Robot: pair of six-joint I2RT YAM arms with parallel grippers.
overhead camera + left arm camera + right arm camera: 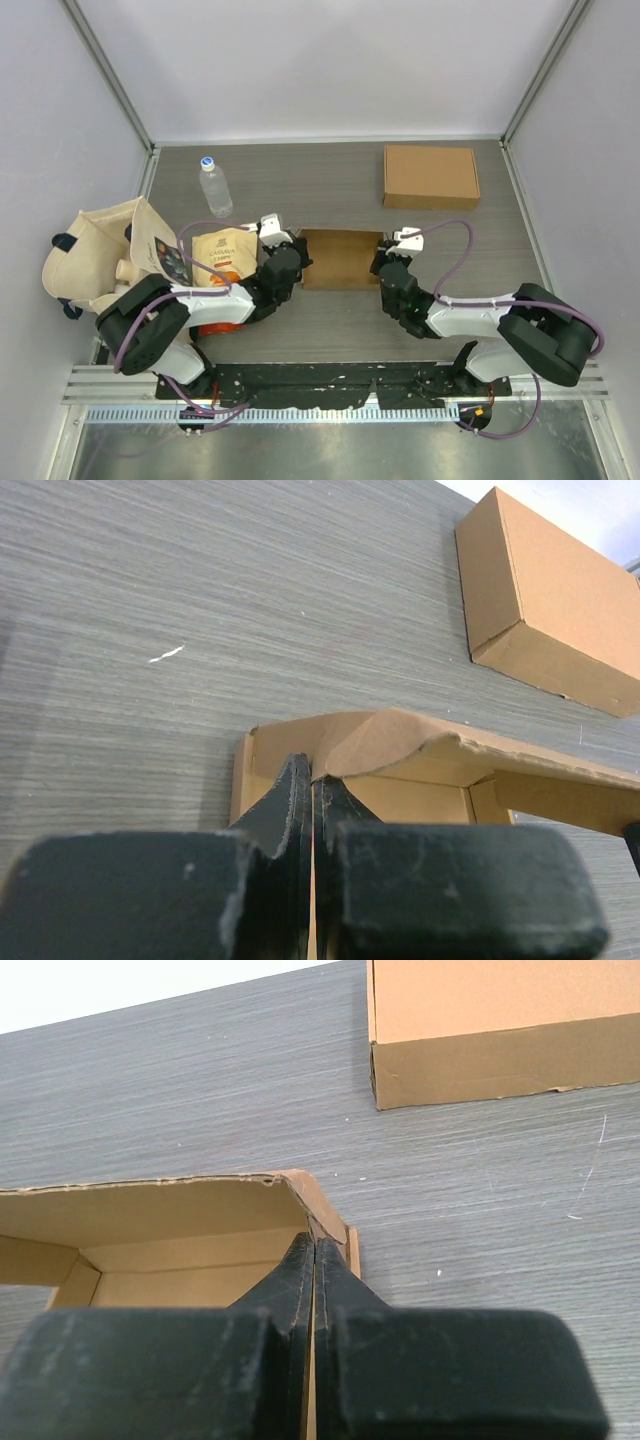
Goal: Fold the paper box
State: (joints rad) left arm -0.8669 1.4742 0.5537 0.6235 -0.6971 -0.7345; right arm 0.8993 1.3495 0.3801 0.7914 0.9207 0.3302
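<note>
Gripping the paper box (342, 258) with left end effector (313, 776) and right end effector (314, 1246), we note carton (430, 176), bottle (214, 186), pouch (222, 256) nearby.

1. A closed cardboard box (431, 176) lies flat beyond the right gripper (381, 262) and a little to its right, well apart from it.
2. A clear water bottle (214, 186) with a blue cap sits beyond the left gripper (302, 262) and off to its left.
3. A yellow and orange snack pouch (222, 258) lies just to the left of the left gripper.
4. A cream tote bag (95, 255) with dark handles slumps farther left still, with a dark printed packet (170, 258) at its mouth.
5. All of these rest on a grey wood-grain table (330, 190).
6. A short white mark (166, 655) shows on the table ahead and to the left of the left gripper.
</note>
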